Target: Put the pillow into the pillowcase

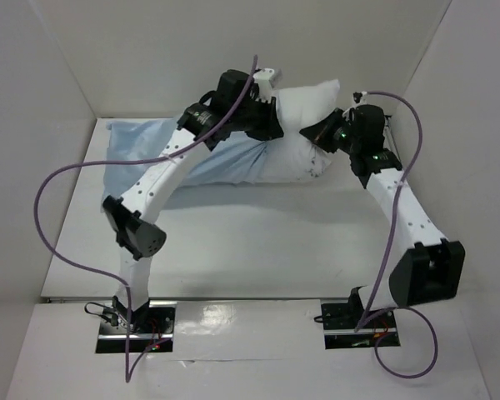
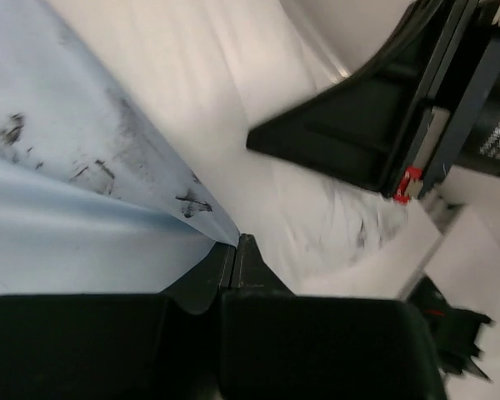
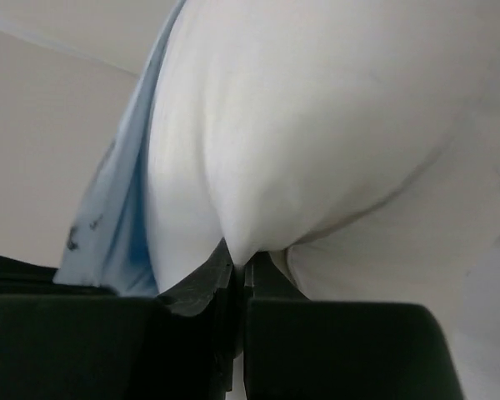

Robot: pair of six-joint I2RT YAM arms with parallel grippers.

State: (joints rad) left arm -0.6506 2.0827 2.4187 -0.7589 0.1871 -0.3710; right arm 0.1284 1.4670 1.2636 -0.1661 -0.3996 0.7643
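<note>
White pillow (image 1: 308,112) lies left-right, left end in pillowcase (image 1: 142,140); left gripper (image 2: 236,244) pinches pillowcase, right gripper (image 3: 239,260) pinches pillow.

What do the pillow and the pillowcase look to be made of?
The pillow: soft matte white fabric over a plump, springy filling; it bulges and dimples where the right gripper pinches it. The pillowcase: thin matte light-blue cloth, perhaps cotton-like; it hangs limp and creased.

White left arm (image 1: 160,177) and right arm (image 1: 407,212), black joint housings (image 1: 137,232), looping purple cables (image 1: 37,204).
</note>
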